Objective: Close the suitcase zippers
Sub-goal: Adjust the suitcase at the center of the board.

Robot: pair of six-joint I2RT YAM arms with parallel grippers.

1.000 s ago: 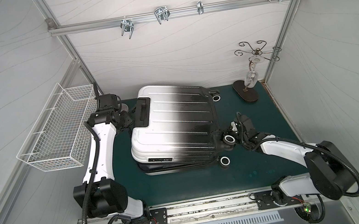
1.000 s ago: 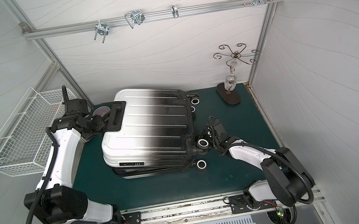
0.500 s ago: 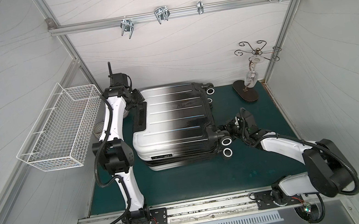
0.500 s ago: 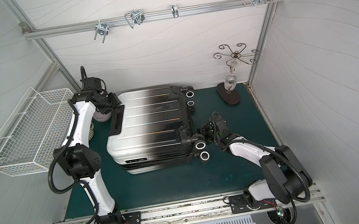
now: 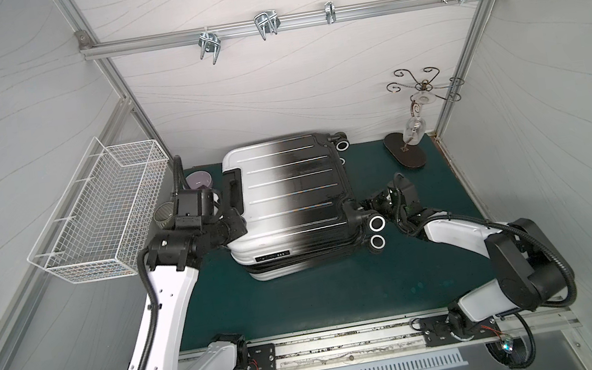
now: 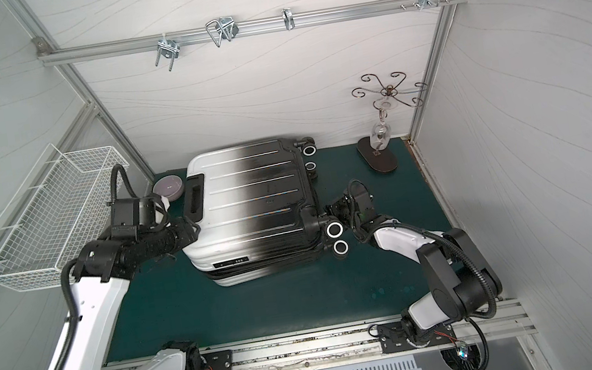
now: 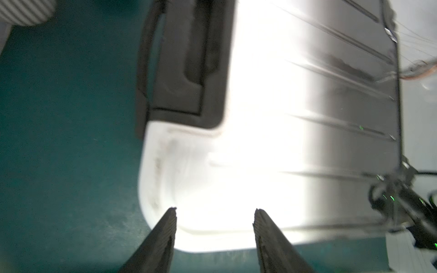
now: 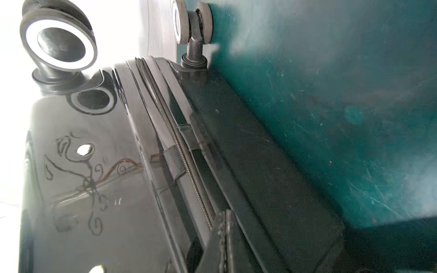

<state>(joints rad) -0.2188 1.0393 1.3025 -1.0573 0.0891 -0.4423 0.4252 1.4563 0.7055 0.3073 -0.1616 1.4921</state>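
Now L gripper point(image 7: 215, 212) stands part open, jaws apart w/ nothing between them. Its tips sit over the white corner of the case point(image 5: 288, 195), just beside the black handle point(image 7: 189, 59); the view is blurred, so contact can't be told. R gripper point(image 8: 224, 212) is closed tight, tips pressed together right on the zip point(image 8: 179, 151) along the seam at the black end. Whether a pull is pinched there is hidden.

Case lies flat on the green mat point(image 5: 304, 304), mid-table toward the back wall, w/ its white end by L arm and its wheels point(image 5: 376, 223) by R arm. A small dark panel point(image 5: 272, 256) on its near side carries light marks, too small to read. Bowl point(image 5: 199, 178) sits just beyond L gripper, a wire basket point(image 5: 93, 224) hangs on the wall beside it, and a wire stand point(image 5: 405, 155) is at the back corner past R arm.
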